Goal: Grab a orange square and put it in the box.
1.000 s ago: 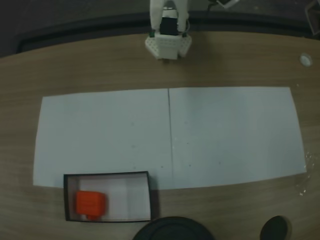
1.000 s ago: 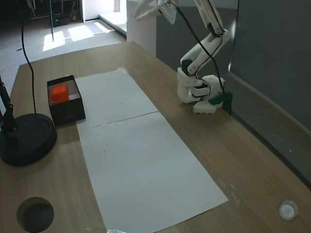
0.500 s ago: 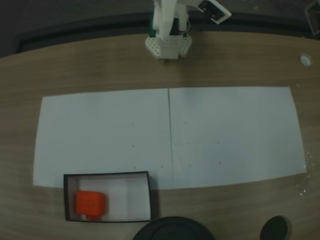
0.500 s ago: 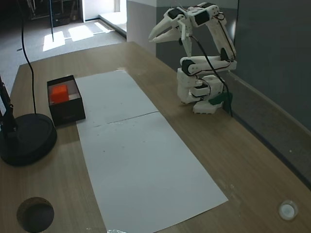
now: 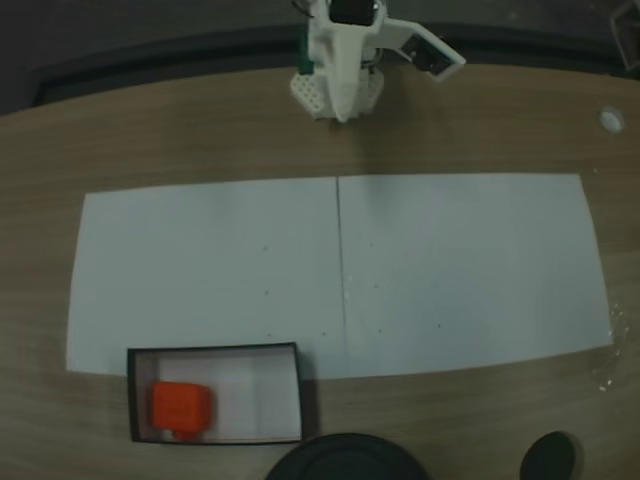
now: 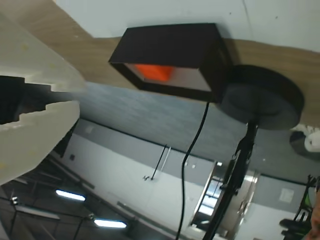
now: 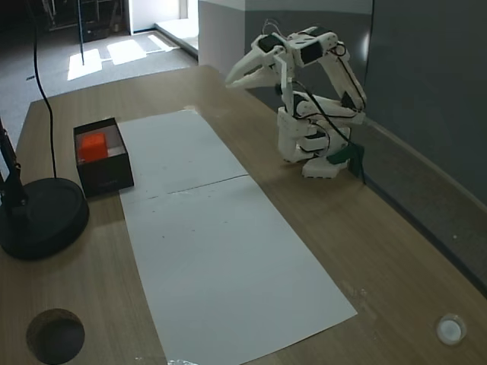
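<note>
The orange square (image 5: 181, 407) lies inside the box (image 5: 290, 395), at the left end of its pale bottom. The fixed view from the side shows the same, the orange square (image 7: 93, 146) resting in the box (image 7: 106, 173) at the table's left. My gripper (image 7: 230, 80) hangs folded close to the arm's base, far from the box, fingers together with nothing between them. From above, my gripper (image 5: 345, 112) points out nearly level at the table's far edge. The wrist view is upside down: my gripper (image 6: 72, 97) at the left, the box (image 6: 172, 42) and the orange square (image 6: 154, 72) far off.
Two white paper sheets (image 5: 340, 270) cover the middle of the wooden table. A round black stand base (image 7: 38, 217) sits beside the box, its cable running up. A round hole (image 7: 55, 334) and a small white cap (image 7: 450, 329) lie near the table's front corners.
The arm has folded down from a raised pose, bringing the gripper lower and closer to its base. The orange square has stayed still in the box.
</note>
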You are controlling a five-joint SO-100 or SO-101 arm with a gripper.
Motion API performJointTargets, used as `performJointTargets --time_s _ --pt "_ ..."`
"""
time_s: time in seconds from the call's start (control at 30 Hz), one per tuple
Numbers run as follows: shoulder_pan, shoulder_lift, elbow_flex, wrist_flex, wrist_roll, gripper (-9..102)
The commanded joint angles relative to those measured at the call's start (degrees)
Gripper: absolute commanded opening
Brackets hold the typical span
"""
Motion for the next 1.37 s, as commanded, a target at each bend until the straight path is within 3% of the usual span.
performJointTargets --time_s 0.0,0.17,0.6,1.33 --pt "-3.25 1.93 7.56 -1.32 6.94 0" --pt "-6.59 1.49 15.38 -1.58 11.51 0" --pt "-6.24 1.41 27.07 0.35 3.43 0" --pt "-6.15 1.49 27.16 0.62 5.98 0"
